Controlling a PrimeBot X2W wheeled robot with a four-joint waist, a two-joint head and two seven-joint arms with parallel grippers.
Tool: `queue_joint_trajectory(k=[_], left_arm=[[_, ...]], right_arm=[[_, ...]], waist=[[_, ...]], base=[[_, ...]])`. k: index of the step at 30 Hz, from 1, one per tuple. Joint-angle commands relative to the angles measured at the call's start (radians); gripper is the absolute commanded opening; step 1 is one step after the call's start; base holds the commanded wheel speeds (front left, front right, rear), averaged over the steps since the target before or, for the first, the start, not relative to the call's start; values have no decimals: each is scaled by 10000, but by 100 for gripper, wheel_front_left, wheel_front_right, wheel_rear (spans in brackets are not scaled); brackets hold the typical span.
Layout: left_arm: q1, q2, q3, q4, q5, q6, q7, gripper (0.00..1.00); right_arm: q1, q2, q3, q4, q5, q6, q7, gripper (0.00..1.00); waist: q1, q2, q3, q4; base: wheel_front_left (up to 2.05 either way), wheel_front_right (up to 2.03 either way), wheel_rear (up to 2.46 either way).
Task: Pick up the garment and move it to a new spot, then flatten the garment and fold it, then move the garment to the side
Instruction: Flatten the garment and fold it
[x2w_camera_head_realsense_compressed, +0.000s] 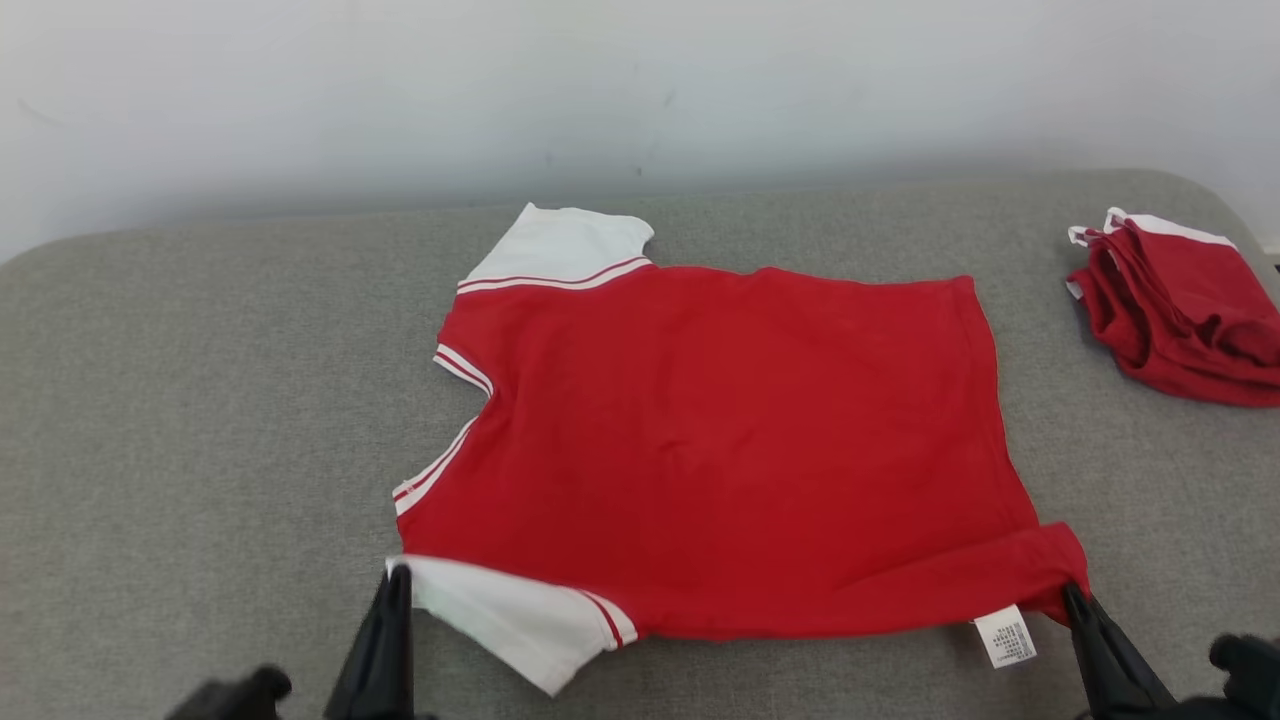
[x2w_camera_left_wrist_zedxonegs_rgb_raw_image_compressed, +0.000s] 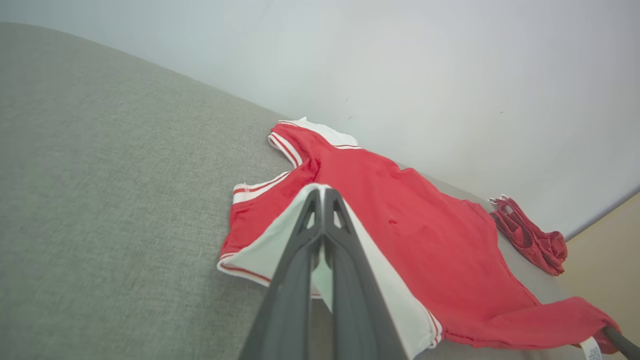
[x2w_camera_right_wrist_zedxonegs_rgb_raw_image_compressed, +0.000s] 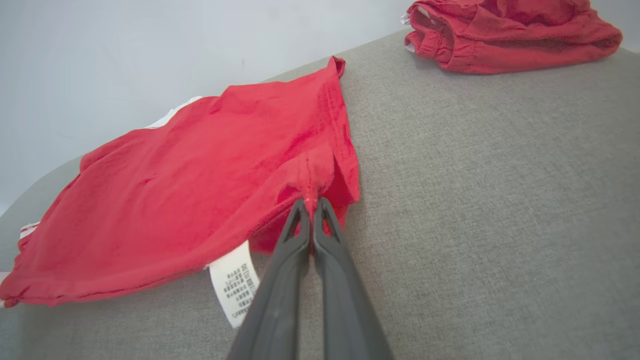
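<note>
The red shirt (x2w_camera_head_realsense_compressed: 730, 450) lies spread on the grey cushion (x2w_camera_head_realsense_compressed: 200, 400). At the shirt's near edge the left gripper (x2w_camera_head_realsense_compressed: 398, 575) pinches the white sleeve (x2w_camera_head_realsense_compressed: 500, 615), the right gripper (x2w_camera_head_realsense_compressed: 1072, 597) the hem corner (x2w_camera_head_realsense_compressed: 1050, 560).

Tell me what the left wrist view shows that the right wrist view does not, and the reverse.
Left wrist view, not the right: the left pincer shut on the white sleeve, and a beige area at the far right.
Right wrist view, not the left: the printed lines on the care label, and the tips of the right pincer shut on a ridge of red hem.
Both: the red shirt, the folded red garment, the grey surface, the pale wall.
</note>
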Motion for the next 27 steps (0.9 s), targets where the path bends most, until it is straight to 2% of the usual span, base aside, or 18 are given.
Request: queue_joint_trajectory(k=[1,7,13,21,22,23,24,27], left_arm=[[-425,127,9,73,78,-65,113,0],[-2350,449,-89,914,288,-352,783,0],[-3803,399,-125,2165,241,-621,1034,0],[-5506,387,70,4786,260,-1078,435,0],[-5625,334,74,5040,239,-1150,327,0],[-5732,288,39,5244,258,-1208,244,34],[-5810,259,-38,5424,342,-1242,160,100],[-5866,159,-111,5737,435,-1391,-115,100]], right_arm=[[-299,-13,100,15,69,-27,100,0],[-1575,78,403,761,479,-27,401,0],[-2764,66,734,1714,603,-27,402,0],[-4589,32,1456,3518,745,-27,-251,0],[-4705,24,1535,3670,779,-27,-341,9],[-4795,-5,1622,3810,786,-27,-462,44],[-4872,-46,1715,3907,798,-27,-601,100],[-4916,-244,1926,4156,756,-27,-1025,100]], waist=[[-1,0,162,-157],[-1,0,533,-367],[-1,0,884,-545],[-1,0,1255,-763],[-1,0,1256,-756],[-1,0,1246,-738],[-1,0,1227,-713],[-1,0,1100,-609]], base=[[0,0,0],[0,0,0],[0,0,0],[0,0,0],[0,0,0],[0,0,0],[0,0,0],[0,0,0]])
